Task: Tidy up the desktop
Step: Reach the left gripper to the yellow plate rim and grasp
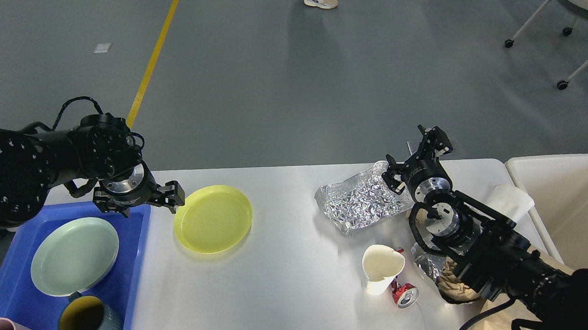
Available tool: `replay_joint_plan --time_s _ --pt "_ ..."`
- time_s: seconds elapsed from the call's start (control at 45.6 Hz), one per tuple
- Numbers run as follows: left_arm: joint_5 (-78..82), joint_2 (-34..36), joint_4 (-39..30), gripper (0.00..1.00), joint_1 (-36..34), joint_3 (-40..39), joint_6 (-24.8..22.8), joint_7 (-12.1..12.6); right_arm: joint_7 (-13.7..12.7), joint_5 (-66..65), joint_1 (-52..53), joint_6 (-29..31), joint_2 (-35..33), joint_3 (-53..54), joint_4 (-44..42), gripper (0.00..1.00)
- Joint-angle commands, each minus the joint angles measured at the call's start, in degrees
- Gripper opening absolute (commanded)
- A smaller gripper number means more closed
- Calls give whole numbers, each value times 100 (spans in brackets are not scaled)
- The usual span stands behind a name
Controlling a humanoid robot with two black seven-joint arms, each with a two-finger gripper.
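Hovering at the blue tray's (pixel 137 276) far right corner, my left fingers (pixel 165 196) stand spread and hold nothing, just beside the yellow plate (pixel 213 218) on the white surface (pixel 281 293). That surface spreads wide before me. My right fingers (pixel 416 155) hang over the crumpled foil (pixel 360 199), and they are spread wide apart. A torn paper cup (pixel 381 268) touches a crushed red can (pixel 405 294). In the tray lie a pale green plate (pixel 74 256) and a mug (pixel 89 323).

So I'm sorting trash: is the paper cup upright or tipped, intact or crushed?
Upright but crushed: the paper cup stands on the desktop with its mouth up and rim dented.
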Motion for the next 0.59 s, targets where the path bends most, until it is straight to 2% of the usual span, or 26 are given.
replay_joint_plan --time_s 0.0,0.263,0.504,0.57 --pt "-4 -192 462 94 501 -226 298 10 0 0 0 0 0 0 0 100" --pt "-4 -245 1166 94 1511 -929 852 27 0 0 0 0 0 0 0 100" --pt "-48 -140 1192 94 1811 -1131 966 71 0 0 0 0 0 0 8 100" --pt "-57 -140 1262 94 1881 -1245 1141 97 0 0 0 0 0 0 8 100"
